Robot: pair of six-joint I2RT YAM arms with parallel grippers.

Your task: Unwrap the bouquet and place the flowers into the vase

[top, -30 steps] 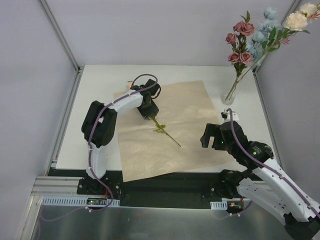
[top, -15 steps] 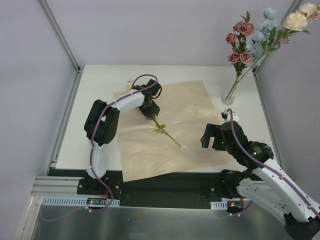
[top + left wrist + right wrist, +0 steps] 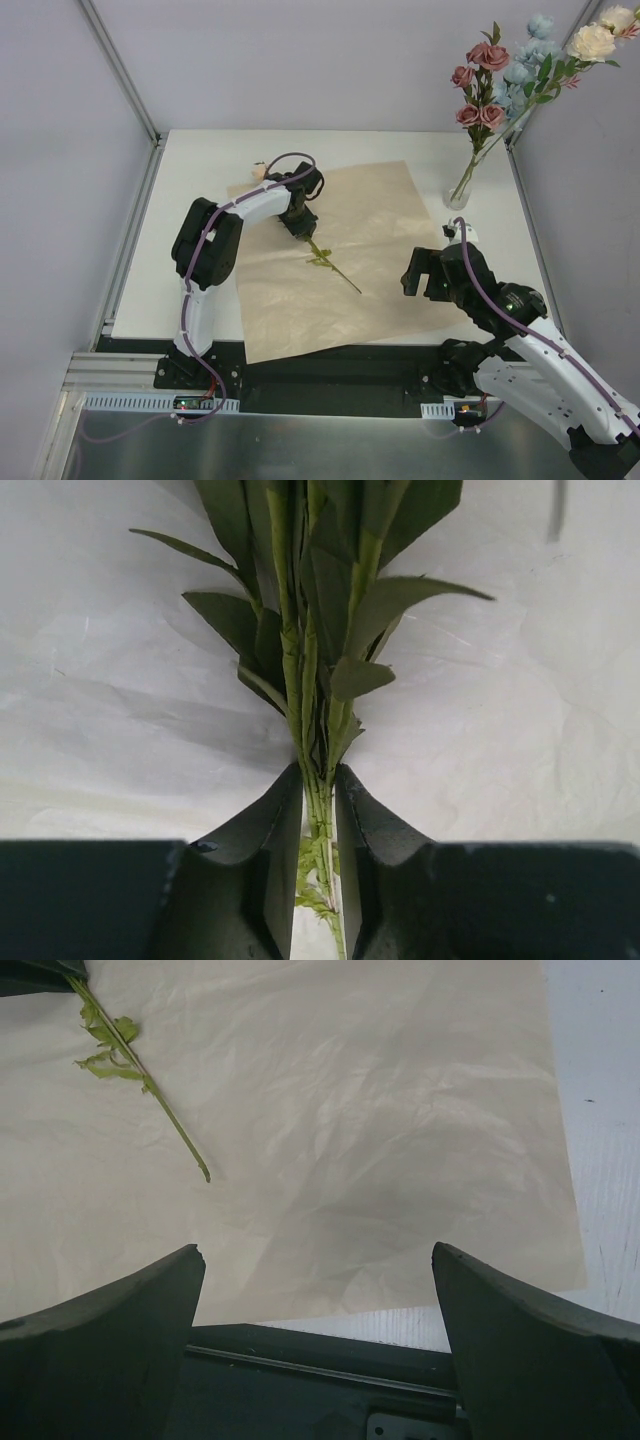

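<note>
The paper (image 3: 380, 210) is flat, most flowers (image 3: 490, 60) in the vase (image 3: 458, 192), one stem (image 3: 308, 680) to go; my left end effector (image 3: 320, 775) is pinched on it (right end effector (image 3: 318, 1250) wide open, empty)

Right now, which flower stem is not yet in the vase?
The leafy stem lying flat on the paper, inside the left pincer; the other flowers stand in the glass vase at the far right.
</note>
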